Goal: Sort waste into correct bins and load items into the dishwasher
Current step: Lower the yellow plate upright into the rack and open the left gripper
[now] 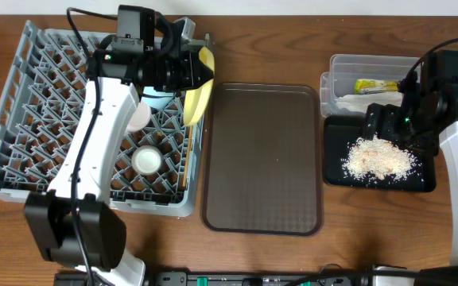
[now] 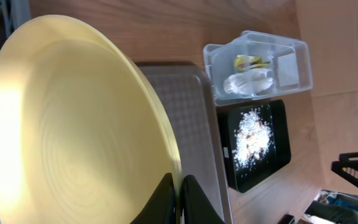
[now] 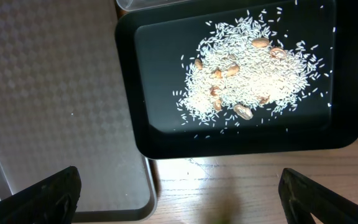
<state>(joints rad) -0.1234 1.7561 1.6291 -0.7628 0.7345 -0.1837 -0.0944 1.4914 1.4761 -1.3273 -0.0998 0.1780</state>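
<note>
altogether one yellow plate (image 2: 73, 124), two cups (image 1: 147, 161), one tub (image 1: 337, 65), one black tray (image 3: 160, 74)

We observe a shallow black rectangular tray (image 3: 151, 127) holding a pile of whitish rice scraps (image 3: 247, 68), just right of a textured brown serving tray (image 3: 55, 81). The right gripper (image 3: 179, 198) has its fingers wide apart.
</note>
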